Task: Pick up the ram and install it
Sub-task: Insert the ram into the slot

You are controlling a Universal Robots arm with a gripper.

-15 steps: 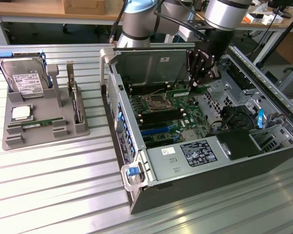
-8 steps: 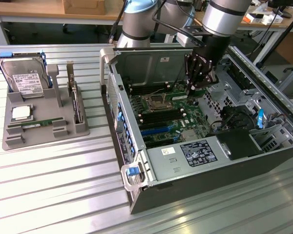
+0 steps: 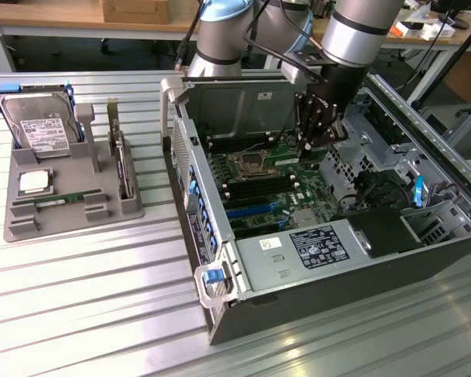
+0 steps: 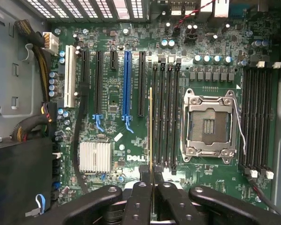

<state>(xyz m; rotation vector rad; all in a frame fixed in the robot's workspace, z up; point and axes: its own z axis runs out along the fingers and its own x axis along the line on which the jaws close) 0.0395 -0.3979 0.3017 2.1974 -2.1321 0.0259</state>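
We have the ram (image 4: pixel 151 131) pinched edge-on in the nearly closed claw (image 4: pixel 151 185), so the pickup looks done. It hangs over the motherboard (image 3: pixel 267 177), upper centre-right of the exterior view, just beside the black memory slots (image 4: pixel 166 112), apparently not yet seated.

Memory slots (image 4: pixel 170 112) either side of the CPU socket (image 4: pixel 210 123) bare; room above open. The gripper (image 4: pixel 151 186), clamping the ram (image 4: pixel 150 126) edge-on, hangs over one bank. Beyond that bank from the socket, a black cable (image 4: pixel 77 136) crosses the expansion slots (image 4: pixel 127 84).
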